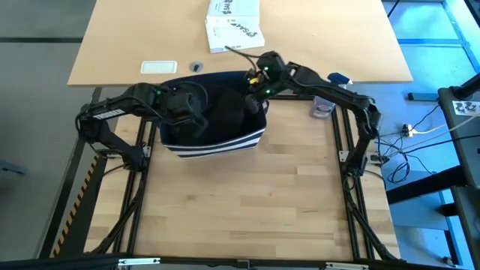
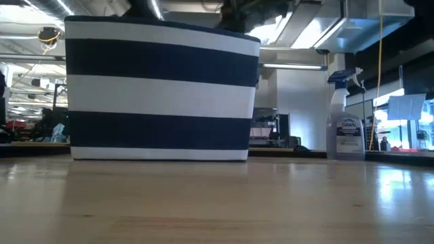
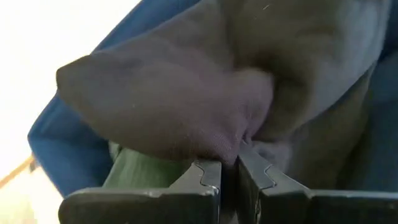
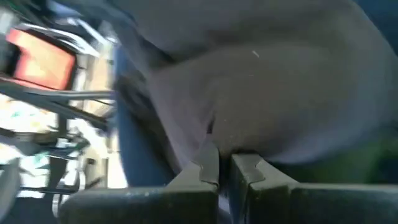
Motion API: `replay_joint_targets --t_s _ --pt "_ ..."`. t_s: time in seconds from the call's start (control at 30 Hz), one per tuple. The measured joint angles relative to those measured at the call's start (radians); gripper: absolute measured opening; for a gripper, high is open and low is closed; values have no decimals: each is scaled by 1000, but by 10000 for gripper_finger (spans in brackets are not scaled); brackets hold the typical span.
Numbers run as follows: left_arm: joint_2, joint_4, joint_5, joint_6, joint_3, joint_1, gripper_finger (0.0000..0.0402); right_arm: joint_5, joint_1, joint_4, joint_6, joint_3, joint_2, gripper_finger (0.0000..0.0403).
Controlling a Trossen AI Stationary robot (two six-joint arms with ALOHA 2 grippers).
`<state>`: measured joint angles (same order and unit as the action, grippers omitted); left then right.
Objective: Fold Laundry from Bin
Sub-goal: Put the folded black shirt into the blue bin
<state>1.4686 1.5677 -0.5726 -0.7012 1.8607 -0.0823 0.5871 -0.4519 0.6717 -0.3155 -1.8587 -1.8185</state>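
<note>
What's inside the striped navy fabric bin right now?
Inside the navy white-striped fabric bin: a dark cloth garment over a green garment, both end effectors pinching cloth above the rim. Anything deeper is covered.

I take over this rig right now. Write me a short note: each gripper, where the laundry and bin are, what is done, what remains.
Left gripper: above the bin, fingers shut on a fold of the dark garment.
Right gripper: also above the bin, from the far right side, fingers shut on dark cloth.
Laundry: all in or above the bin; a green piece lies under the dark one.
Done: both grips taken.
Left: lift the garment out, spread it on the table, fold, then the others.
</note>
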Motion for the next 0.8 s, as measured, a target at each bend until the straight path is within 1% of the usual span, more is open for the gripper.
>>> replay_joint_targets --t_s 0.17,0.27,0.37,0.43,0.53,0.6,0.73,0.8 --pt "-91 -3 23 -31 -198 -84 8 -67 0 33 36 0 -70 4" --pt "-124 -14 67 -34 -290 -136 11 -102 1 28 51 -2 -101 6" --pt "-143 -44 96 -18 -363 -180 31 -129 1 19 57 -2 -119 8" --pt "-146 -63 127 29 -398 -203 48 -147 0 33 61 -2 -118 9" --pt "-145 -89 172 97 -423 -233 74 -166 -1 36 80 -1 -118 13" --pt "-146 -110 196 136 -424 -244 92 -144 -7 52 103 -6 -117 26" --pt "-146 -98 253 194 -369 -253 124 -104 -10 92 122 -44 -117 79" --pt "-153 -73 256 197 -321 -254 139 -95 -10 126 136 -85 -117 113"
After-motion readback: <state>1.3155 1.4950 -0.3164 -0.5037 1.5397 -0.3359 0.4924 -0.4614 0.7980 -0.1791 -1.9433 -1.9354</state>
